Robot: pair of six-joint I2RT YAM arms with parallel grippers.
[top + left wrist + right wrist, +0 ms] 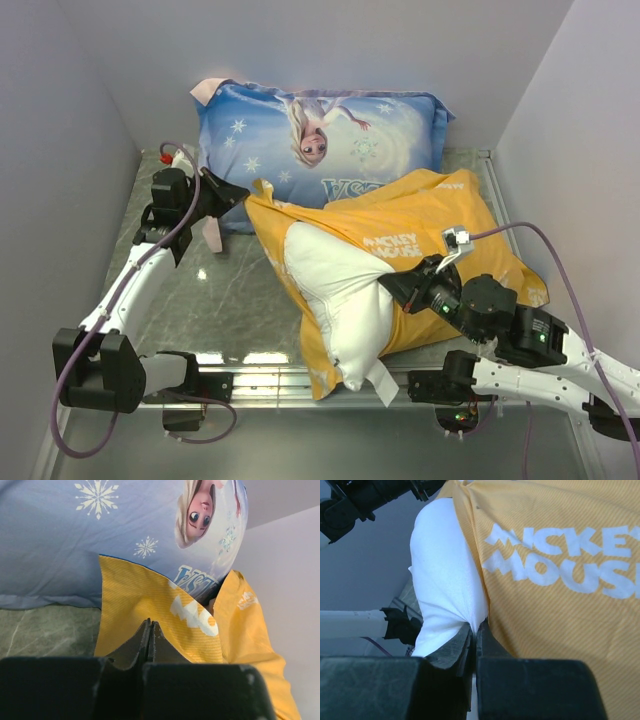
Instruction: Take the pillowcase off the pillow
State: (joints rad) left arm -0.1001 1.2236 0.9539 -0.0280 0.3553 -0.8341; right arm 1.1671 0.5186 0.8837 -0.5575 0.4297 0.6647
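Left gripper [238,192] jaws pressed together on the pillowcase [420,230] at its far-left corner. Right gripper [388,284] pinches the pillow [335,285] at the case edge. Pillow bulges half out, mid-table [230,300].

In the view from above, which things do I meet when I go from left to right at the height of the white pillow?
Left fingers, shut on a corner of the yellow pillowcase → bare white part of the pillow → right fingers, shut at the pillow's edge.
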